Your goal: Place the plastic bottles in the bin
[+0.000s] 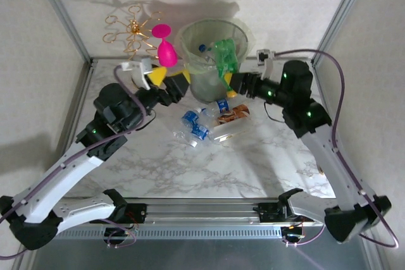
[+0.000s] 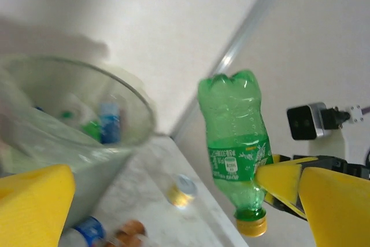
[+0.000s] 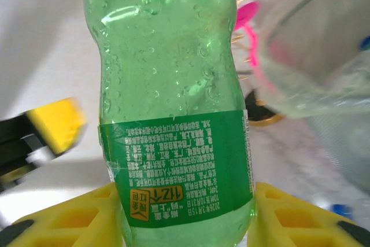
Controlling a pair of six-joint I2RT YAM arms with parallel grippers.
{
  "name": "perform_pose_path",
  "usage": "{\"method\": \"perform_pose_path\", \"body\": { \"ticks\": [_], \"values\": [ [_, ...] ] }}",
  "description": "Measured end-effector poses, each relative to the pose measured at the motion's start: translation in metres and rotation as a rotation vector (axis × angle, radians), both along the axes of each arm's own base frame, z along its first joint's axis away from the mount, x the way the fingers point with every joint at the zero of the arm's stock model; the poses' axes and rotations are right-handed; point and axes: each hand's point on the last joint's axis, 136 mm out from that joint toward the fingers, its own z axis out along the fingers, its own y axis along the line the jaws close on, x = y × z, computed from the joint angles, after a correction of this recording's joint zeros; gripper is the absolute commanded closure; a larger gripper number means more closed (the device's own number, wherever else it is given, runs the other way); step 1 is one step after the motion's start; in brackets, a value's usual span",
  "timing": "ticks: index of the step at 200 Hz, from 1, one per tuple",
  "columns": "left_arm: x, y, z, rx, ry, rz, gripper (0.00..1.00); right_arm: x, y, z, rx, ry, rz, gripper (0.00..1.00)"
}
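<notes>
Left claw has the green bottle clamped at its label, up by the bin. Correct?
Wrong claw. The right claw has the green bottle clamped at its label, up by the bin. The right wrist view shows it gripping either side of the label. The left claw is open and holds nothing.

**Overhead view: tabletop contents**

- Bin (image 1: 211, 61): translucent, upright at the far centre of the marble table (image 1: 158, 169); bottles lie inside, one with a blue cap.
- Green bottle (image 1: 224, 56): held over the bin's right rim, its lower end clamped in the right gripper (image 1: 229, 83).
- Left gripper (image 1: 169, 79): yellow fingers spread apart, nothing between them, just left of the bin.
- Loose bottles (image 1: 197, 126): a small cluster in front of the bin, blue and brown labels.
- Pink goblet (image 1: 166, 47): left of the bin.
- Gold wire stand (image 1: 131, 33): far left.
</notes>
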Motion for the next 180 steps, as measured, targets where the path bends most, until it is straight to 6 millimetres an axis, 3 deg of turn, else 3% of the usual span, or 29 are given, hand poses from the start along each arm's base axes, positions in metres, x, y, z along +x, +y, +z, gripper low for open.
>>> {"method": "perform_pose_path", "body": {
  "ticks": [29,60,76,126,168,180],
  "values": [
    [0.014,0.015,-0.022,0.049,0.027,0.12,0.04,0.06,-0.01,-0.004,-0.067,0.026,-0.135,0.6],
    [0.036,0.003,-0.081,0.173,0.143,0.153,0.05,0.121,-0.014,-0.016,-0.109,0.065,-0.232,0.6],
    [0.041,0.001,-0.099,0.212,0.178,0.161,0.05,0.149,-0.011,-0.025,-0.12,0.081,-0.253,0.61],
    [0.041,0.008,-0.103,0.217,0.18,0.196,0.05,0.21,0.01,-0.058,-0.102,0.16,-0.268,0.61],
    [0.042,0.02,-0.105,0.22,0.18,0.257,0.03,0.233,0.041,-0.094,-0.042,0.264,-0.232,0.6],
    [0.042,0.024,-0.104,0.218,0.177,0.277,0.03,0.235,0.049,-0.089,-0.004,0.268,-0.22,0.58]
  ]
}}
